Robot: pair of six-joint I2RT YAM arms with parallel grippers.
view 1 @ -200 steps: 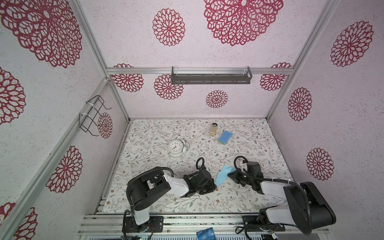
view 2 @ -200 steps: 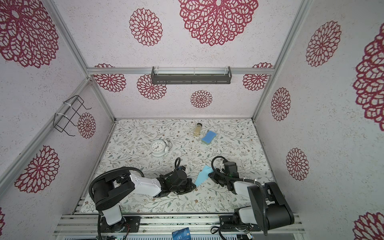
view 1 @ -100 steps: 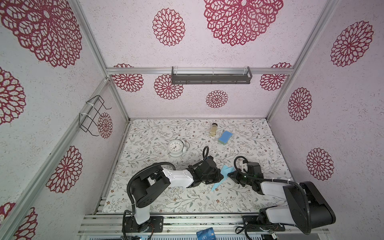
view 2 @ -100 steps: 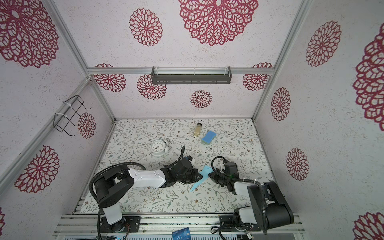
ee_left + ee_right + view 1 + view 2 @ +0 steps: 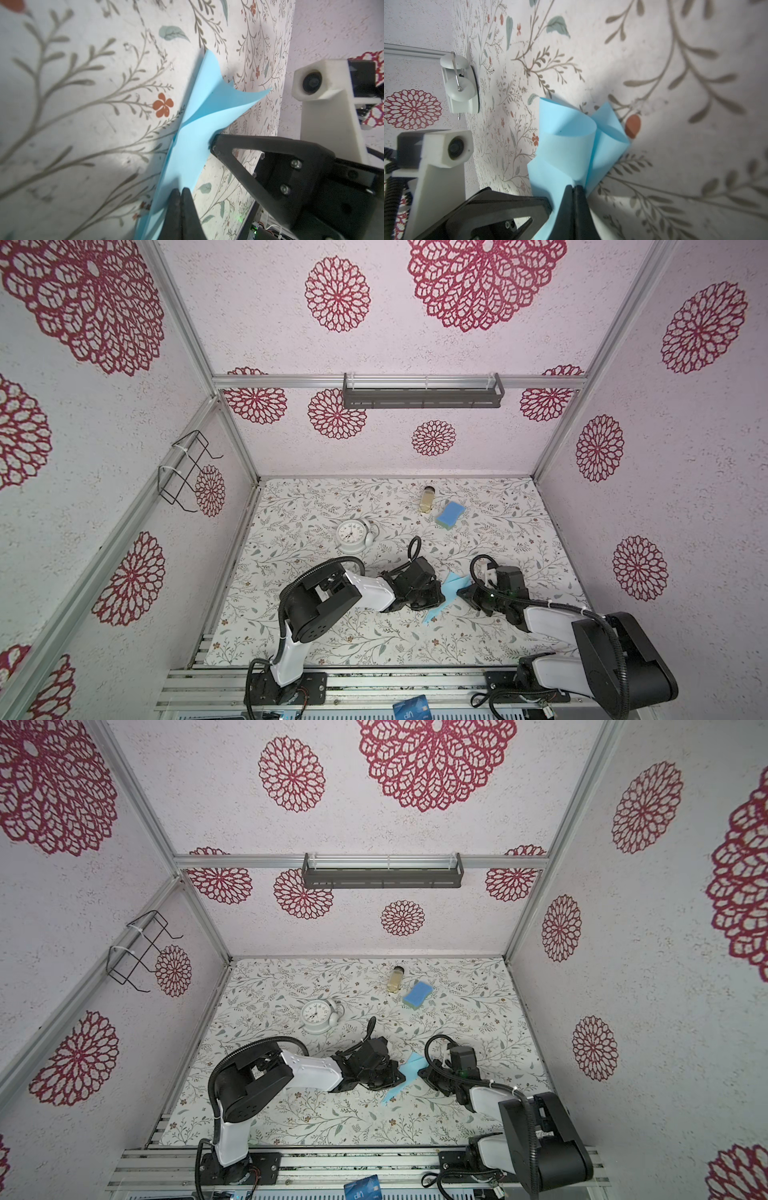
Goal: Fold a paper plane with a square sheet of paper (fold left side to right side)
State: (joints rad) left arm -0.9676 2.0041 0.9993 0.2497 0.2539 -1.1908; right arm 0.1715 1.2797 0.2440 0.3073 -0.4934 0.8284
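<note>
The left arm [image 5: 370, 593] and right arm [image 5: 548, 620] share one build: glossy white shell links between bulky matte black joint housings [image 5: 318, 608], with ribbed black cables [image 5: 389, 197] trailing at the wrists. Each wrist carries a white moulded camera mount [image 5: 324, 83] with a round dark lens, and black triangular gripper fingers [image 5: 259, 143] with cut-out webs, fixed by small silver screws [image 5: 294, 164].

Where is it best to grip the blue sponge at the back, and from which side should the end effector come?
Probably across the shorter width of the blue sponge, at its middle, coming straight down. It lies flat, blue face up, green layer underneath, so both long edges are exposed. A middle grip also stays away from the small bottle beside it.
</note>
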